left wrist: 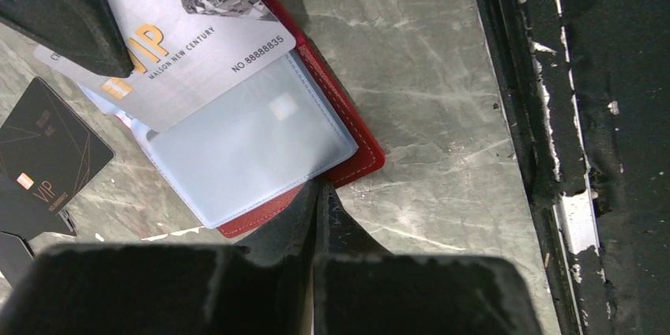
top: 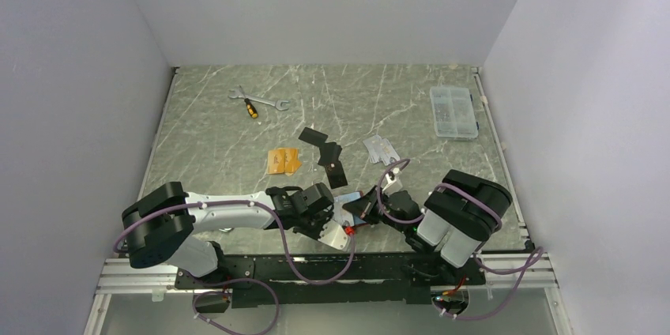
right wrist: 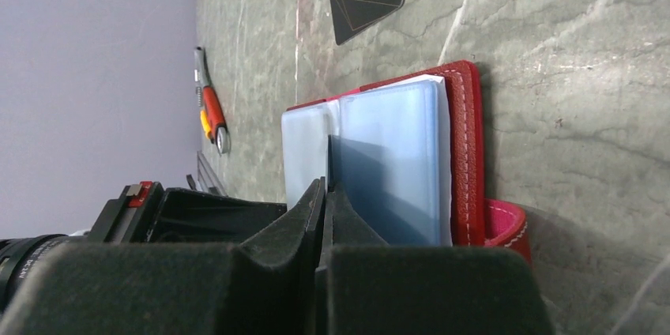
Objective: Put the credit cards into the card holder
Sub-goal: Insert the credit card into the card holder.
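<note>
Near centre of table (top: 411, 98): card holder (top: 353, 210), open. The right gripper holds one card (left wrist: 190, 43) over its sleeves. Beyond it, mid-table, a row: left stack (top: 283, 161), middle stack (top: 328, 153), right stack (top: 379, 148). Far left: screwdriver (top: 250, 108) across wrench (top: 272, 103). Far right: compartment box (top: 453, 111).

Silver card (left wrist: 197, 43): corner lying under a dark finger (left wrist: 63, 11).
Black cards (left wrist: 47, 153): running off the left edge.
Wallet (left wrist: 357, 155): passing beyond the top edge.
Clear box (top: 453, 112): contents appearing too small to identify.
</note>
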Robot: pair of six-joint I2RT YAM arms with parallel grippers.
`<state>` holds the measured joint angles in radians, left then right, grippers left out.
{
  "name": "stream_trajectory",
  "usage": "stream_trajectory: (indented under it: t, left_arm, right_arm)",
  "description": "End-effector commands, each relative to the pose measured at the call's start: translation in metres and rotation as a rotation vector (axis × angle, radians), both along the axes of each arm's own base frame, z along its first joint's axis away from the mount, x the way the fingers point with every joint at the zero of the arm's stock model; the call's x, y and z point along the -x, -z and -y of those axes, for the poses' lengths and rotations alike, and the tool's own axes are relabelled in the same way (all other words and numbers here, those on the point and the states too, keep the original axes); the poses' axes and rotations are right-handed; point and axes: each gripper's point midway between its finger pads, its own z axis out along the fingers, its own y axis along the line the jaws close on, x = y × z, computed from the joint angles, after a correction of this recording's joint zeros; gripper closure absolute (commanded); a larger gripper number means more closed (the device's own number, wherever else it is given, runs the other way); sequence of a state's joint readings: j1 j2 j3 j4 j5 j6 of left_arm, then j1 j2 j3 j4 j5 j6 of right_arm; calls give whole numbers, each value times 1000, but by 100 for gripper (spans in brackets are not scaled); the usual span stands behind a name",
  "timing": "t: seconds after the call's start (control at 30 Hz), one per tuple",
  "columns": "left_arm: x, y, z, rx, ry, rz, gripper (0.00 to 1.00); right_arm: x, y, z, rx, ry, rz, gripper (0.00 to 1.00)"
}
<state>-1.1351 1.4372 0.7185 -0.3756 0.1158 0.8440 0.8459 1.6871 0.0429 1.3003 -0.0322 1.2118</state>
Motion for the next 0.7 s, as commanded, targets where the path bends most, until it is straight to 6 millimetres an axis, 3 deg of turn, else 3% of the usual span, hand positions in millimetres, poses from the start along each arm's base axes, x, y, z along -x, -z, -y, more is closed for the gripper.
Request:
stream_trajectory:
  t: [0.0, 0.23, 0.4, 0.67]
  left_arm:
    - [-3, -2, 4, 17, -8, 20, 95]
    - [-3, -3, 6, 20, -8, 17, 98]
    - [-3, -2, 5, 14, -7, 15, 99]
    - [-1, -1, 5, 10, 0, 6, 100]
  right_arm:
    - [6, 10, -2, 52, -45, -22, 100]
    - [6, 13, -9, 30, -72, -41, 100]
    - [3, 13, -4, 7, -76, -44, 100]
    - [-15, 8, -3, 73, -151, 38, 100]
